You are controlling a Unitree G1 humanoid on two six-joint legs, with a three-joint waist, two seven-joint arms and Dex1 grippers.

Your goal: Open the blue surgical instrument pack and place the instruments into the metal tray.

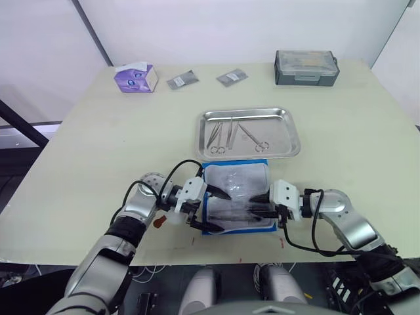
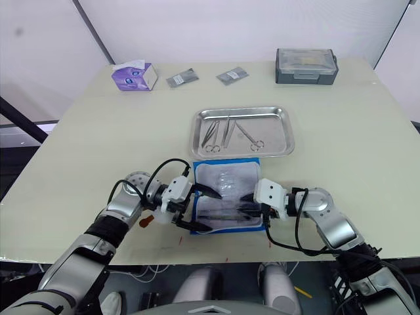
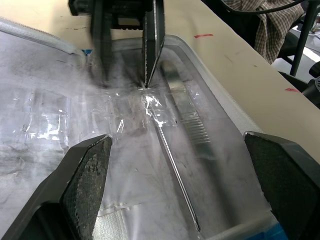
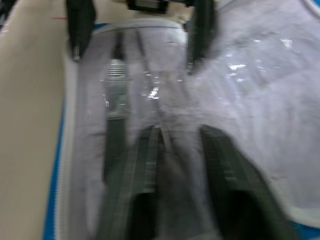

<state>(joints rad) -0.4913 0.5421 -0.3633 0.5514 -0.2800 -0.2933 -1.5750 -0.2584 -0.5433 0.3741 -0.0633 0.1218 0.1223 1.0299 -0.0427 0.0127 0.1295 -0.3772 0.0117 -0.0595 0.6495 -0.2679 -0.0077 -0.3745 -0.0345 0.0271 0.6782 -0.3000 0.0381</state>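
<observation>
Both grippers down over the opened blue surgical instrument pack (image 1: 236,198): left gripper (image 1: 211,211) spread wide at 9 o'clock, right gripper (image 1: 257,205) narrowed around a slim instrument (image 3: 172,165) inside, grip not confirmed. Mid-transfer, probably; at least four instruments (image 1: 231,134) already lying in the metal tray (image 1: 247,133), just beyond at 12 o'clock. Next: firm pinch, clean lift over the rim. Beige table (image 1: 98,151); grey lidded box (image 1: 306,67), tissue box (image 1: 136,77), two sachets (image 1: 182,80) along the far edge; white walls.
</observation>
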